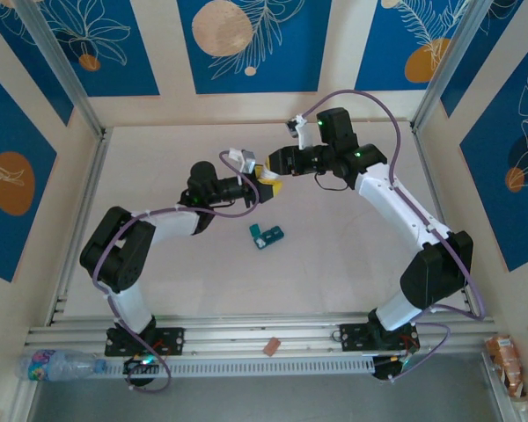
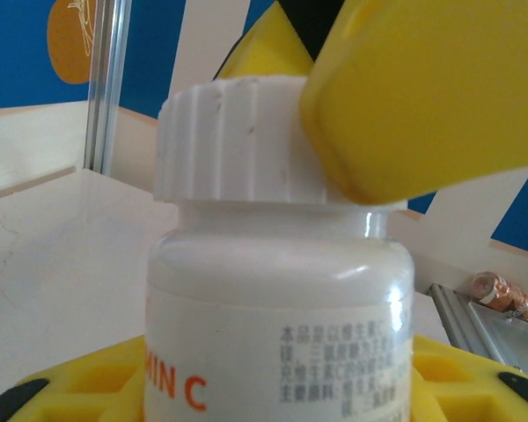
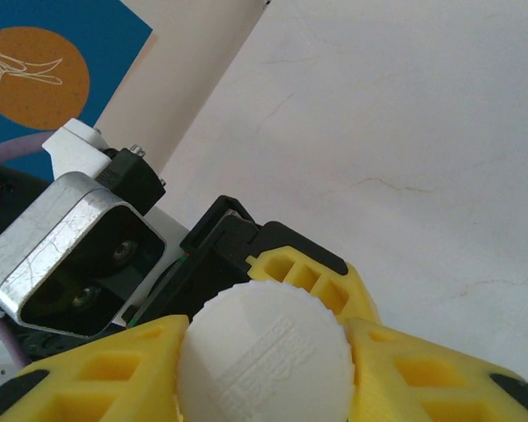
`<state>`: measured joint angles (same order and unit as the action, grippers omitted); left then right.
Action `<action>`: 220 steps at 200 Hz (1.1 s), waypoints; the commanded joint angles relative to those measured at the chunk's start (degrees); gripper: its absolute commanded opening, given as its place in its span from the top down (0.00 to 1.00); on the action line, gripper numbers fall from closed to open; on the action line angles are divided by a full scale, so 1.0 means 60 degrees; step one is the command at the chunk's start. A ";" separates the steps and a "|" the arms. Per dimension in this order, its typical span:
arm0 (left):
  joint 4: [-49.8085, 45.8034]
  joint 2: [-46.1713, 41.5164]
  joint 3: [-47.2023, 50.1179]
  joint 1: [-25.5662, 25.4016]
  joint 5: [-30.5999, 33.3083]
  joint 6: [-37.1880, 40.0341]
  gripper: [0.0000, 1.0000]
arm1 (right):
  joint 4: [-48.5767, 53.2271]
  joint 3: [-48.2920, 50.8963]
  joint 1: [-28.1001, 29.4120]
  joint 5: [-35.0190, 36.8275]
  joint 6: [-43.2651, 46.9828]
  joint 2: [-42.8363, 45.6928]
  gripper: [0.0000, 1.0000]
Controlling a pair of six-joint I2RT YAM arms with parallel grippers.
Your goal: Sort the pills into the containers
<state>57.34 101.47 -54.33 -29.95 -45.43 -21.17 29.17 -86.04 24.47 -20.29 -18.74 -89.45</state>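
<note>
Right tool (image 3: 262, 387) on ribbed white bottle cap (image 2: 238, 141), small teal-green strip organiser (image 1: 267, 235)

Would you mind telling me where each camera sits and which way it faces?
Top: above and behind the bases, looking down on the table, left arm, right arm and green organiser.
Left wrist: on the left arm, facing the bottle held in the left gripper.
Right wrist: on the right arm, looking down on the cap inside the right gripper.
Shared: both wrist views show the cap.
</note>
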 commanded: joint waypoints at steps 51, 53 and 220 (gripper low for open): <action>0.0177 -0.0460 -0.0085 0.0008 0.0795 0.0319 1.00 | -0.0391 0.0795 0.0943 0.2425 -0.2511 0.0327 0.64; 0.0153 -0.0480 -0.0086 0.0000 0.0853 0.0349 1.00 | -0.0375 0.0813 0.0982 0.2561 -0.2625 0.0335 0.64; 0.0548 -0.0287 -0.0036 -0.0046 0.0546 0.0366 1.00 | -0.0970 0.2157 -0.0009 0.1418 -0.0991 0.3006 0.18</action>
<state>56.99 100.57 -53.52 -30.13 -38.92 -17.74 24.64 -74.15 27.11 -3.90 -32.21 -73.63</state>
